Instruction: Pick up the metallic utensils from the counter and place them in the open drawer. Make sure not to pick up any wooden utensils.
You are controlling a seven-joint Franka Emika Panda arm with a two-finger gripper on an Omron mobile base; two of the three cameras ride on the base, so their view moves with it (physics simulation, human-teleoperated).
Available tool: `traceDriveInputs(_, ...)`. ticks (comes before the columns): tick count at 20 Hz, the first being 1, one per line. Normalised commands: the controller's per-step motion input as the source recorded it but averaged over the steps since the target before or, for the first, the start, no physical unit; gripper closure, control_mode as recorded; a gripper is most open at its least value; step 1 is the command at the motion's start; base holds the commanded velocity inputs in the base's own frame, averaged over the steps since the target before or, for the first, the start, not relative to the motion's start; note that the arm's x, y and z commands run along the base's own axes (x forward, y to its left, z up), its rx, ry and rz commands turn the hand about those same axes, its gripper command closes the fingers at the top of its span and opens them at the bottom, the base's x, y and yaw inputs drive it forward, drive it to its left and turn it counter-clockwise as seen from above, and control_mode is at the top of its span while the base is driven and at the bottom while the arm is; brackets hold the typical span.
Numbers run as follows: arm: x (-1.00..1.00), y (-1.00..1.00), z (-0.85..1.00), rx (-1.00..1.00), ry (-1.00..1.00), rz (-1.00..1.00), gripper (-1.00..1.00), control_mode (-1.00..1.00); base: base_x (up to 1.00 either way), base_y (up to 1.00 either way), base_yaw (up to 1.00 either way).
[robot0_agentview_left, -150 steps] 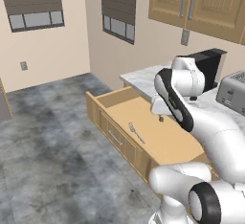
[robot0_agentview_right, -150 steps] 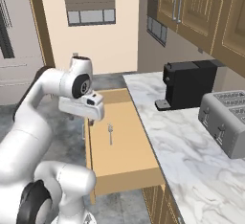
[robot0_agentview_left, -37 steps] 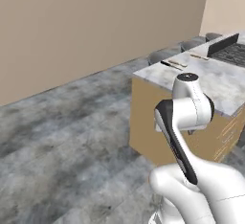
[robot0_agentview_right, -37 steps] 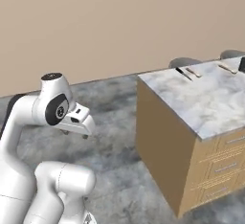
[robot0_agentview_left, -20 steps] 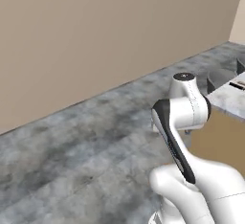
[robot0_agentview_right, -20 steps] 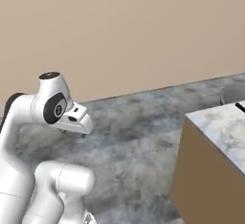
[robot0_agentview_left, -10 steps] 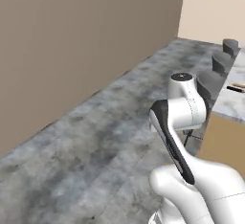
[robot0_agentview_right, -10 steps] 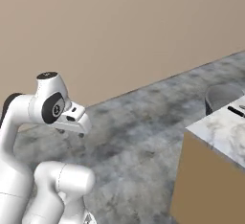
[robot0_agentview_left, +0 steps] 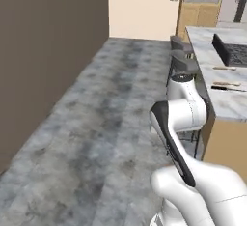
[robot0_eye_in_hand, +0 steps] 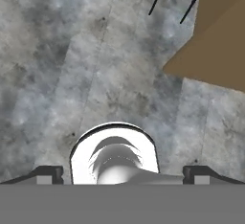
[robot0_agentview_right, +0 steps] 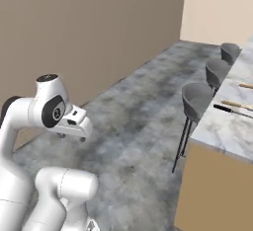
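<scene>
A: Which step is this?

B: I'd judge it the approach to the surface for a utensil. The end effector is carried low over the grey floor, well apart from the surface. In the hand view the fingertips stand wide apart with only floor and the robot's white base between them, so it is released and empty.

A: Where are the utensils?

B: Near the surface's near edge, in front of the cooktop. The black-handled utensil lies nearest that edge. Just beyond it lie 2 wooden spoons, to be left alone. I cannot make out a fork, nor the drawer.

A: And next?

B: Probably bring the base closer beside the stools, then raise the arm above the black-handled utensil and descend, clear of the neighbouring spoon.
</scene>
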Motion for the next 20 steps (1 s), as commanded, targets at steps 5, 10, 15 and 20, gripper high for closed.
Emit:
traceDriveInputs(5, 0.0, 0.0, 0.0, 0.0, 0.0, 0.0, -1.0, 1.0, 0.57, 0.47, -0.77)
traceDriveInputs(10, 0.0, 0.0, 0.0, 0.0, 0.0, 0.0, -1.0, 1.0, 0.22, 0.21, -0.88)
traceDriveInputs(15, 0.0, 0.0, 0.0, 0.0, 0.0, 0.0, -1.0, 1.0, 0.16, 0.15, -0.9)
traceDriveInputs(20, 0.0, 0.0, 0.0, 0.0, 0.0, 0.0, -1.0, 1.0, 0.08, 0.31, -0.84)
